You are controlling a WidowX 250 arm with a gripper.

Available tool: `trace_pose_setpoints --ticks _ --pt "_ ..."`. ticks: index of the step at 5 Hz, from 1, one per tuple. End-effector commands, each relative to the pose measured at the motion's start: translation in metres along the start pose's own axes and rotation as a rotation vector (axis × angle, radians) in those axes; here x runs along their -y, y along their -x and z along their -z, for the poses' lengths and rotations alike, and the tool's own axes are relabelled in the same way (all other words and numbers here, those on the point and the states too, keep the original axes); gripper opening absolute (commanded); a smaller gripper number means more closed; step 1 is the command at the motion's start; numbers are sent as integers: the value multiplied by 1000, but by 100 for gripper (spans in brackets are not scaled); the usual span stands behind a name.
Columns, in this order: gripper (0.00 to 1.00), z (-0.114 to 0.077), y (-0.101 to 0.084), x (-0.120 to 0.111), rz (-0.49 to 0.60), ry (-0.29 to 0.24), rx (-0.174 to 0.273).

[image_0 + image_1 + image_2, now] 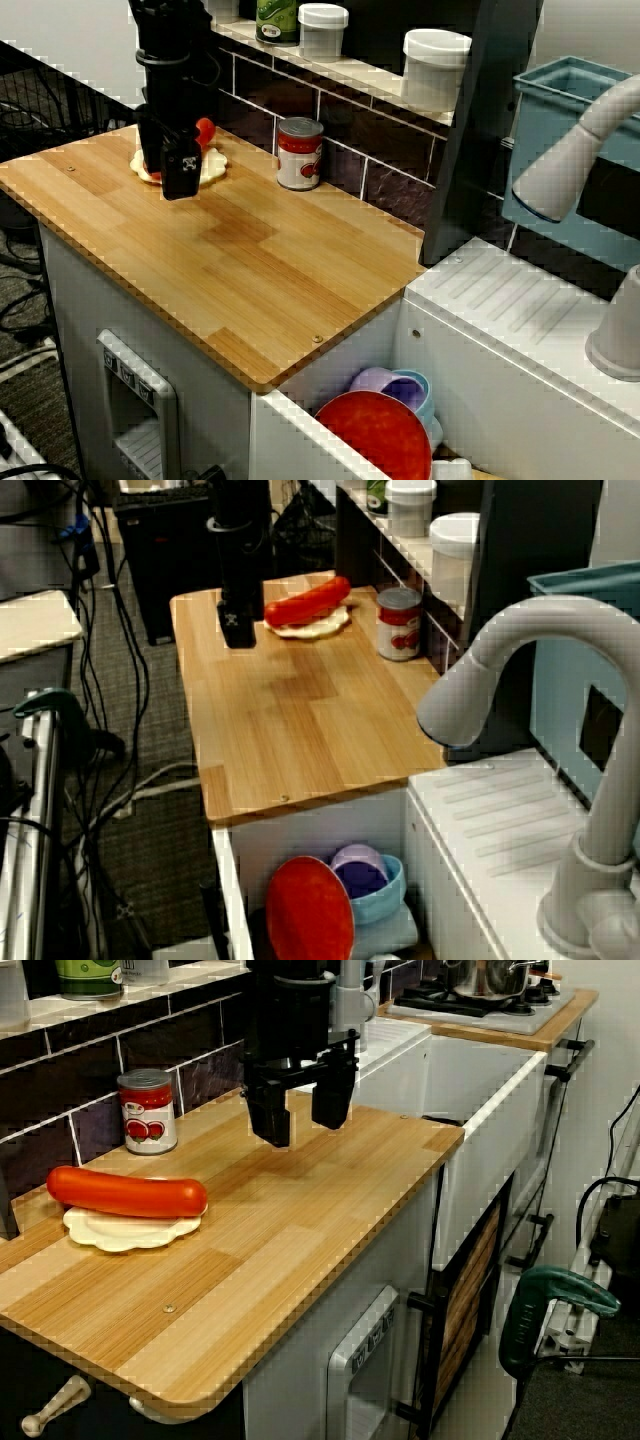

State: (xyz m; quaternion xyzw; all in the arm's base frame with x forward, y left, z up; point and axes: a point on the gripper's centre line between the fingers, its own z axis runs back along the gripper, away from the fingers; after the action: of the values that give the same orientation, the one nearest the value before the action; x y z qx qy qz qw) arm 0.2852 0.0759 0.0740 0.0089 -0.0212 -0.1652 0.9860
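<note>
My black gripper [300,1120] hangs open just above the wooden counter [300,1220], with nothing between its two fingers. Closest to it is a red sausage [125,1192] lying on a pale cream bun or plate [130,1232], a short way to its left in the low view from the counter's end. In the view from over the sink, the gripper [237,630] stands beside the sausage [307,601] without touching it. In the view from the front corner, the gripper [180,175] hides most of the sausage [205,130]. A red tomato can [147,1112] stands by the tiled wall.
White jars [435,65] and a green one [277,18] line the shelf above the tiles. A white sink with a grey faucet [520,680] adjoins the counter. In it sit a red plate [310,910] and bowls [365,875]. A stove with a pot [480,980] lies beyond.
</note>
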Motion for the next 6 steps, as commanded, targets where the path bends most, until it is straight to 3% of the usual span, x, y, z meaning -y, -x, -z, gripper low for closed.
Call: trace_pose_setpoints --ticks 1,4,6 --pt "100 -27 -3 -20 -105 -121 116" --pt "100 -21 -12 -57 -209 -214 149" --pt "100 -17 -17 -73 -289 -213 133"
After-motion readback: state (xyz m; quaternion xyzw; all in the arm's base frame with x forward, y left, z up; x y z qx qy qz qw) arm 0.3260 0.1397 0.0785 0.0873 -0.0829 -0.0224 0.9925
